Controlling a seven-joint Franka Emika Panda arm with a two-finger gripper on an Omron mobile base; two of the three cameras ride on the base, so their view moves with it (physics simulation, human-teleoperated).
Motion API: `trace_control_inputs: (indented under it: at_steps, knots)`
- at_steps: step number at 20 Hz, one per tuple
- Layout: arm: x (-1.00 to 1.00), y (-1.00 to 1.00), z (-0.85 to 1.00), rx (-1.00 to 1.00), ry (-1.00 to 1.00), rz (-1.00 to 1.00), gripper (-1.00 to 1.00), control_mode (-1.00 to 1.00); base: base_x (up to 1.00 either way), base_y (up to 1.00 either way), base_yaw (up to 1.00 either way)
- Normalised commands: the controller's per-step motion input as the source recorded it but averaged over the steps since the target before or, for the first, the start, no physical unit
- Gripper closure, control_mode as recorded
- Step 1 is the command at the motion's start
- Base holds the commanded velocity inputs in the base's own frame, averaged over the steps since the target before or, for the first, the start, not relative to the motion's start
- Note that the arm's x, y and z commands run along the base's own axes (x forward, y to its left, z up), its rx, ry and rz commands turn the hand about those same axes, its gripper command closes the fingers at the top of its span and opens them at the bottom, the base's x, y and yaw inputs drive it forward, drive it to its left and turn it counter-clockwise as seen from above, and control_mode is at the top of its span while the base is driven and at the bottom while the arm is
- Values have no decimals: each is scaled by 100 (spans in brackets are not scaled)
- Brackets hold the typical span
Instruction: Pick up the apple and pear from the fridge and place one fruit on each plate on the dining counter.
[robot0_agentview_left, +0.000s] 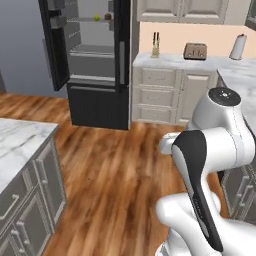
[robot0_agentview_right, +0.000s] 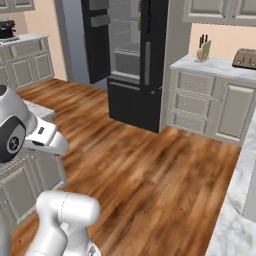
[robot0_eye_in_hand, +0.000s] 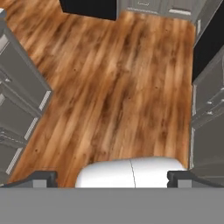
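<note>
While over floor, fingers (robot0_eye_in_hand: 43, 178) wide, empty

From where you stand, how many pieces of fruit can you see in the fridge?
1: the pear, yellow-green, on an upper shelf of the open fridge, beside a small brown item. The apple may be hidden; the fridge is far away.

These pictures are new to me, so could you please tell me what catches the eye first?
The fridge stands open at the far end of the wood floor, a small yellow-green pear on its upper shelf. In the hand view the open gripper points down at bare floor, holding nothing.
</note>
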Motion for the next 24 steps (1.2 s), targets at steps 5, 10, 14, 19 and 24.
trace_control_inputs:
  at_steps: [5, 10, 14, 19, 24]
  knots:
    - [0, 0, 0, 0, 0, 0, -100, 100, 100, -1, 1]
    - [0, 0, 0, 0, 0, 0, -100, 100, 100, 0, 21]
    - [0, 0, 0, 0, 0, 0, -100, 100, 100, 1, 36]
    - [0, 0, 0, 0, 0, 0, -100, 100, 100, 0, 41]
    - [0, 0, 0, 0, 0, 0, -100, 100, 100, 0, 47]
